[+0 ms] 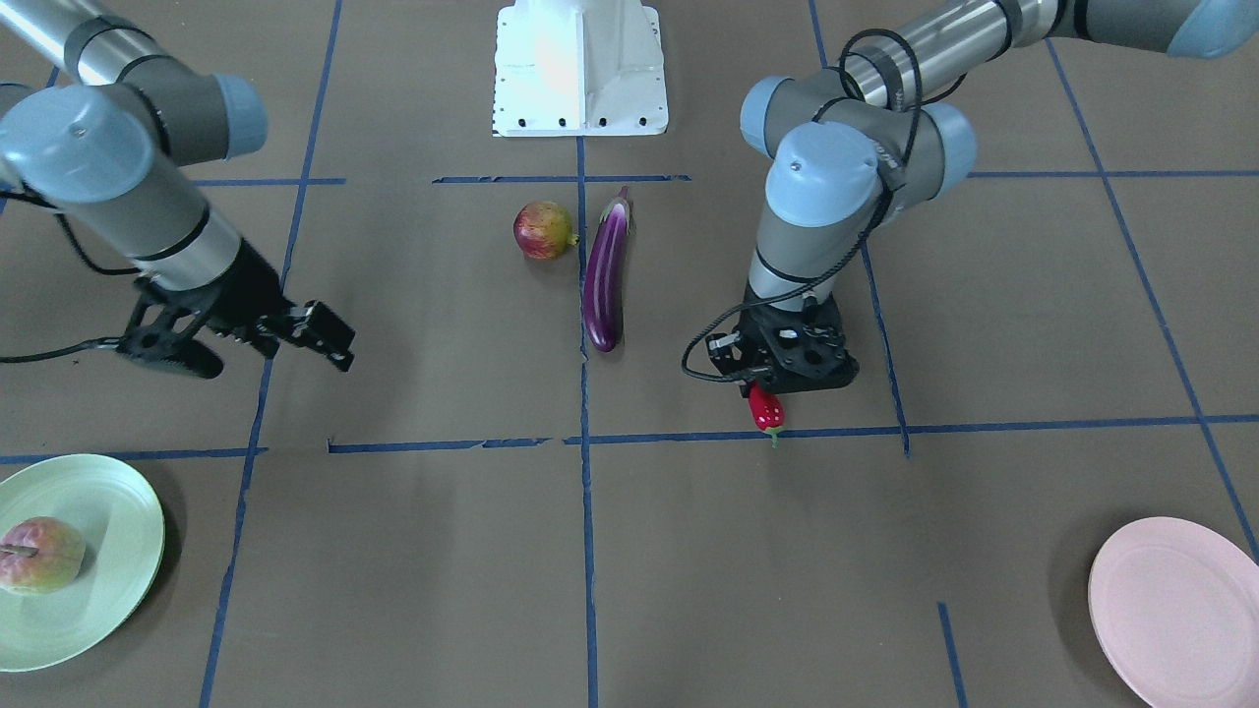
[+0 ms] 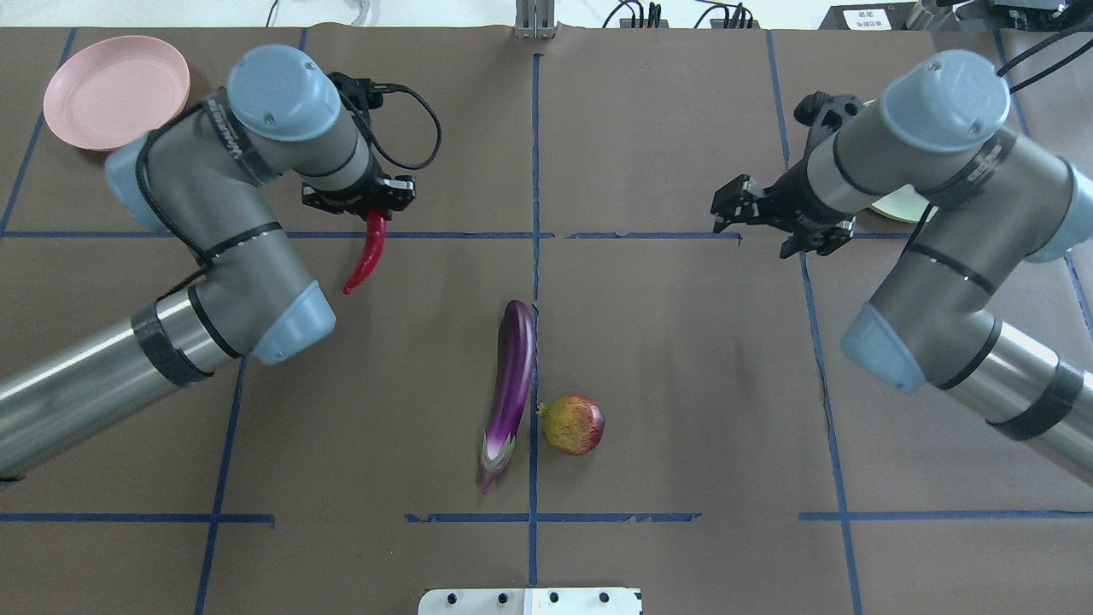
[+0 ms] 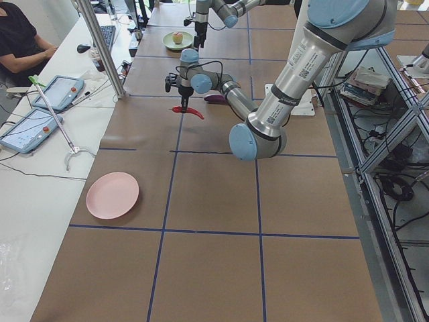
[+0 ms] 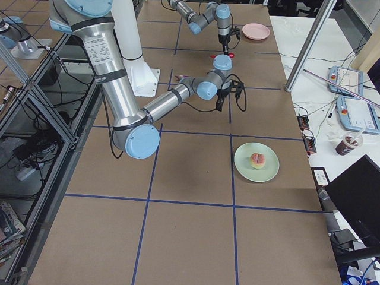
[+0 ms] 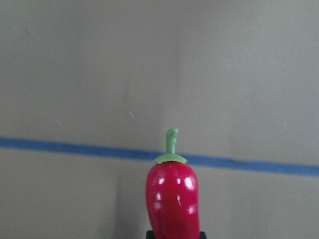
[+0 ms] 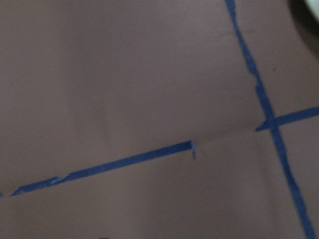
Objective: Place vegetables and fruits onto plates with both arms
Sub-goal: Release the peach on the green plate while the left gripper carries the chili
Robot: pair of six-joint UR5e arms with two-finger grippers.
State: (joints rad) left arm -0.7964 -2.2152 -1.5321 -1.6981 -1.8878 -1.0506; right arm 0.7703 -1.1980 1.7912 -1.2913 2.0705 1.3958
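Purple and glossy, the eggplant (image 1: 605, 275) is laid on the brown bench (image 1: 423, 551) along a blue tape line (image 1: 584, 511), its pale stem end turned toward the white robot base (image 1: 580, 69). The red-yellow fruit (image 1: 543, 230) is seen just beside that stem end, on the robot's right of the eggplant, with its small nub pointed at the eggplant; contact between the two cannot be made out.

On the robot's left of the eggplant, and farther from the base than its rounded tip, the chili pepper (image 2: 365, 256) is gripped by the left end effector (image 2: 374, 209), which is closed on the pepper near its stem end. The green stem is shown pointing away from the robot in the left wrist view, and the red tip is trailed back toward the robot. The pepper is clear of the bench.

On the robot's right of the eggplant, the right end effector (image 1: 277, 364) is held above the bench with its fingers (image 1: 320, 329) spread wide and nothing between them.

Well apart from the eggplant, far out on the robot's right, the peach (image 1: 39, 554) is set on the mint-green plate (image 1: 128, 492). The pink plate (image 1: 1170, 600) is placed equally far out on the robot's left.
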